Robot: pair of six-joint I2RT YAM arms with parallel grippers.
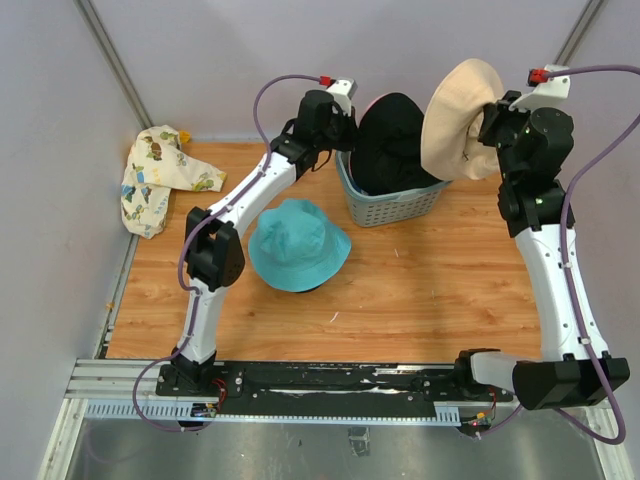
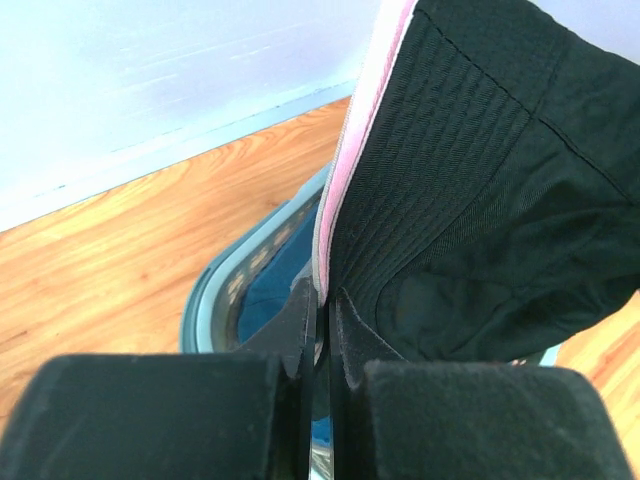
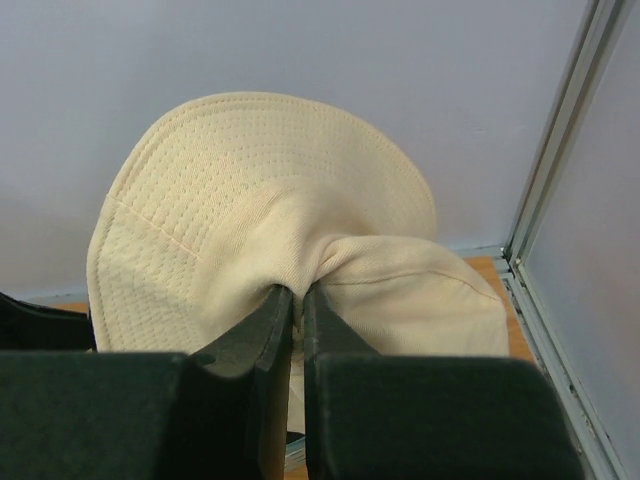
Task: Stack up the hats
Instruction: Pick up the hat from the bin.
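Though floppy, stitch-ribbed cream hat

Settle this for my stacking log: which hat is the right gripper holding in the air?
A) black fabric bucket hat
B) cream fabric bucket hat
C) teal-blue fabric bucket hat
B: the right gripper is shut on a fold of the cream fabric bucket hat; the teal-blue fabric bucket hat lies on the table.

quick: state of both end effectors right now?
Left end effector: closed on the black hat by its brim, pink edge pinched too.
Right end effector: closed on the cream hat.
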